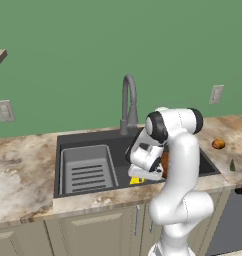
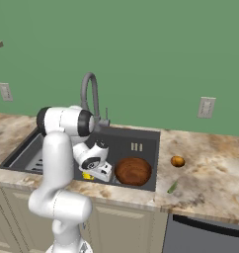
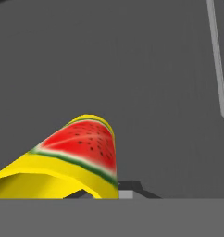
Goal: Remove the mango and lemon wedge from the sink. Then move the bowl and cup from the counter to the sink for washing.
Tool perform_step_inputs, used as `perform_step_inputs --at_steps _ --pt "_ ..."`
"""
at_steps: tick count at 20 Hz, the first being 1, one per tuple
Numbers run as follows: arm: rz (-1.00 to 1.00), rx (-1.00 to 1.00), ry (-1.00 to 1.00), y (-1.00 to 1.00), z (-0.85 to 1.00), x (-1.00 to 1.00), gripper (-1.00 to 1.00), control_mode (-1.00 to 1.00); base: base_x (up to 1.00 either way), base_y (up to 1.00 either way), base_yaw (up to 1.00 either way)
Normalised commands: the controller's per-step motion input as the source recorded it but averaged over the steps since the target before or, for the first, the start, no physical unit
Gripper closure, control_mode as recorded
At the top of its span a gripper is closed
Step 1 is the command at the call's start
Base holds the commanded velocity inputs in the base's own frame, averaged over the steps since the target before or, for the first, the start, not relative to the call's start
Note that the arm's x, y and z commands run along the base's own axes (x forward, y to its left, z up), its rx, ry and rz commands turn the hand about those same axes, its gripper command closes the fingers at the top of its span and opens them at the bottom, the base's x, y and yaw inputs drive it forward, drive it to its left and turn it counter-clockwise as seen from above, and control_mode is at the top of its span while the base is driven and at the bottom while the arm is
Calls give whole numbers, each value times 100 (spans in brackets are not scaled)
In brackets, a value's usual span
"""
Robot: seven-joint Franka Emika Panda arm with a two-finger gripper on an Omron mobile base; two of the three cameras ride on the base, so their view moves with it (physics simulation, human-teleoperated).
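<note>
green-walled kitchen: mango [image 1: 218, 144] and lemon wedge [image 1: 232, 165] lie on the bench [image 1: 23, 170], bowl [image 2: 133, 171] in the sink [image 2: 141, 136]; jaws clamped on the cup [image 3: 67, 162] above the sink floor. last step; next, release it.

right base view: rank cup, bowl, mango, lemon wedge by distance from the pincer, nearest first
1. cup, held in the pincer, in the sink
2. bowl, in the basin beside it
3. Mango and lemon wedge, both on the counter: too close to call

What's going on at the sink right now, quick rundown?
Gripper shut on the yellow cup, low inside the sink. Bowl already in the basin. Mango and lemon wedge out on the counter. Nothing blocking.
</note>
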Motion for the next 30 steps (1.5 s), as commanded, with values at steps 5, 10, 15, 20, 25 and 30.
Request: perform_step_inputs --at_steps 5,10,15,20,25,30 --pt "-2 -1 -1 4 -17 4 100 -100 0 0 0" --pt "-2 -1 0 3 -13 10 100 -100 0 0 0" --pt "0 -1 0 1 -10 12 100 -100 0 0 0" --pt "0 0 -1 3 -14 5 100 -100 0 0 0" --pt "0 0 0 5 -16 6 100 -100 0 0 0" --pt "0 -1 -1 6 -16 6 100 -100 0 0 0"
